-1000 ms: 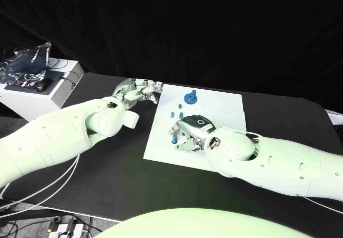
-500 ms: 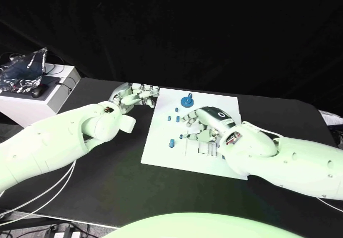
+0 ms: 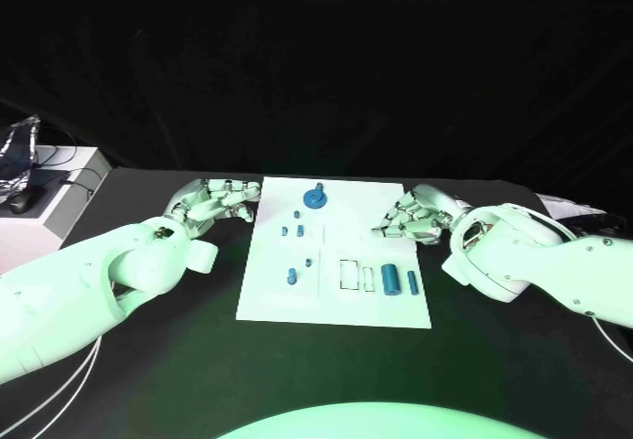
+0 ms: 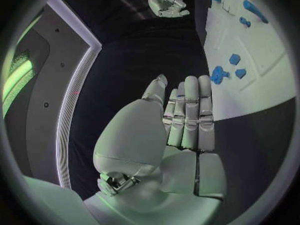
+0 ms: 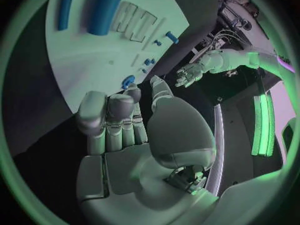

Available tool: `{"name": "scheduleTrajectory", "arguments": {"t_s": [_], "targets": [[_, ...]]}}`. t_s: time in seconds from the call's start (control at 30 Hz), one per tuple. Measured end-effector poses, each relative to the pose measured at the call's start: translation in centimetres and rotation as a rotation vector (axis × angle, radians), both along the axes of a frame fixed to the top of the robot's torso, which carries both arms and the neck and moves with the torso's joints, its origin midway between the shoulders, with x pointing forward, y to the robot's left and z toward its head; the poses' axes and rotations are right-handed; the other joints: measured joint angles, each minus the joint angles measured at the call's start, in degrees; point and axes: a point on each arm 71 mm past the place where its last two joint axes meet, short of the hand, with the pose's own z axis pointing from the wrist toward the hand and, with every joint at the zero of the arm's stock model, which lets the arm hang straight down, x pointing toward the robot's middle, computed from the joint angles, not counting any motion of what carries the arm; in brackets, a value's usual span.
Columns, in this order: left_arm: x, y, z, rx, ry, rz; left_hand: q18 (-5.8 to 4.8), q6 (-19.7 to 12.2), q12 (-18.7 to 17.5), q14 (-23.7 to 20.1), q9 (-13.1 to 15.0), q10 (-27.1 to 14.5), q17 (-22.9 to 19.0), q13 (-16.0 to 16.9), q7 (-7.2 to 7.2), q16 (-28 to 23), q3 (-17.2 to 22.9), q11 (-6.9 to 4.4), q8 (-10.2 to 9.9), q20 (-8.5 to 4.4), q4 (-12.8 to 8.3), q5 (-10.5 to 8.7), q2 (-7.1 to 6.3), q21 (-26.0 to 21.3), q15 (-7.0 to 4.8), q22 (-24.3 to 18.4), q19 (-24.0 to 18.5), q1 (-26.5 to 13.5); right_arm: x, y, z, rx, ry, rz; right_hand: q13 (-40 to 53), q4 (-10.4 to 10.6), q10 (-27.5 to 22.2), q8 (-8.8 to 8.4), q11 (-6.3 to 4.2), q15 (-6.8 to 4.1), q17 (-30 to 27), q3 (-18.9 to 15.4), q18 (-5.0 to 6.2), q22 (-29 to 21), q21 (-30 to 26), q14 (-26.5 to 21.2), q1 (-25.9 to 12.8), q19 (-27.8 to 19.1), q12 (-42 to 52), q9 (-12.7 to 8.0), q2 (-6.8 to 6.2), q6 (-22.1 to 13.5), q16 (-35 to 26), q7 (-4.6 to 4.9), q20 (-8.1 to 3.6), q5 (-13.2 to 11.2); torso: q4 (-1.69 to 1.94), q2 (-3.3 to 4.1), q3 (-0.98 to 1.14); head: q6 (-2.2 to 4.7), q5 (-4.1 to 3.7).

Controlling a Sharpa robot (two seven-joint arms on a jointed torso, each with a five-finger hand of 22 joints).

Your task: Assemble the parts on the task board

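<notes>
White board (image 3: 337, 302) flat in the middle of the black worktop (image 3: 528, 366), long side running away from the robot. On the board, several blue parts: a round knob-like part (image 3: 316, 197) standing near the far edge; small pegs (image 3: 298, 225) in a loose cluster toward the left-hand half; a short peg (image 3: 292, 274) lying nearer the left edge, a smaller one just beside it; a thick cylinder (image 3: 390, 278) and a thin bar (image 3: 413, 283) lying side by side near the right edge, next to a row of outlined rectangular slots (image 3: 356, 275). In the right wrist view, same cylinder (image 5: 104, 6) and bar (image 5: 65, 10) lying parallel, slots just beside them.

Left hand (image 3: 211, 200) off the board's left edge, over bare worktop, near the far left corner of the board. Fingers (image 4: 190, 116) straight and pressed side by side, thumb alongside, nothing held, nothing touched. Board edge and a few parts (image 4: 219, 75) just beyond the fingertips in the left wrist view.

Right hand's fingers reaching in over the board's right edge, level with the far half of the board. Fingers (image 5: 112, 117) curled inward at the tips, close together, holding nothing; clear of every part.

Both hands well apart, board between them.
</notes>
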Motion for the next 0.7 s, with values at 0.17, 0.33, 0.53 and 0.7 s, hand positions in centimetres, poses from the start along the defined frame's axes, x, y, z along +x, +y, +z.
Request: {"name": "scheduleTrajectory", "arguments": {"t_s": [0.17,0.33,0.53,0.7], "targets": [[-0.3,0.1,-0.4,-0.004,0.007,-0.010,0.00,0.0,0.0,0.0,0.0,0.0,0.0,0.0,0.00,0.0,0.0,0.00,0.0,0.00,0.0,0.00,0.00,0.0,0.00,0.0,0.0,0.0,-0.6,-1.8,-0.9,-0.036,0.155,-0.058,10.7,2.9,3.7,-1.38,-0.02,0.00,8.2,-5.7,0.00,0.0,4.7,0.0,-2.4,0.0,1.2,7.5,1.35,-0.2,5.3,-0.34,0.00,0.9,-0.23,-0.32,-0.01,-0.36,-2.24],[-0.5,0.0,-0.5,-0.008,0.010,-0.020,0.00,0.0,0.0,0.0,0.0,0.0,0.0,0.0,0.00,0.0,0.0,0.00,0.0,0.00,0.0,0.00,0.00,0.0,0.00,0.0,0.0,0.0,-1.4,-3.0,-1.9,-0.097,0.289,-0.102,15.5,4.8,5.5,-3.43,-0.01,0.00,11.8,-6.0,0.00,0.0,4.9,0.0,-2.9,0.0,1.0,10.6,0.86,0.7,6.9,-0.79,0.00,-0.2,-0.41,-0.55,-0.08,-0.83,-3.22],[-0.7,-0.1,-0.7,-0.012,0.013,-0.029,0.00,0.0,0.0,0.0,0.0,0.0,0.0,0.0,0.00,0.0,-0.2,0.00,0.0,0.00,-0.2,0.00,0.00,-0.3,0.00,-0.1,0.0,0.0,-2.2,-3.2,-2.9,-0.156,0.383,-0.106,18.0,5.6,6.6,-6.24,-0.38,0.00,14.2,-6.2,0.00,0.0,7.2,0.0,-5.1,0.2,1.5,11.1,1.73,2.5,8.0,-0.92,0.20,3.5,-0.59,-0.70,-0.19,-1.25,-3.63],[-0.8,-0.2,-0.8,-0.014,0.016,-0.033,0.00,0.0,0.0,0.0,0.0,0.0,0.0,0.0,0.00,0.0,-0.2,0.00,0.0,0.00,-0.2,0.00,0.00,-0.3,0.00,-0.1,0.0,0.0,-2.3,-2.5,-3.5,-0.189,0.417,-0.090,18.9,5.1,6.9,-7.40,-0.30,-0.22,14.6,-7.3,0.00,0.0,7.5,0.2,-5.7,0.2,0.7,13.2,2.24,2.9,8.0,-0.96,0.20,3.7,-0.60,-0.74,-0.29,-1.48,-3.70]]}}
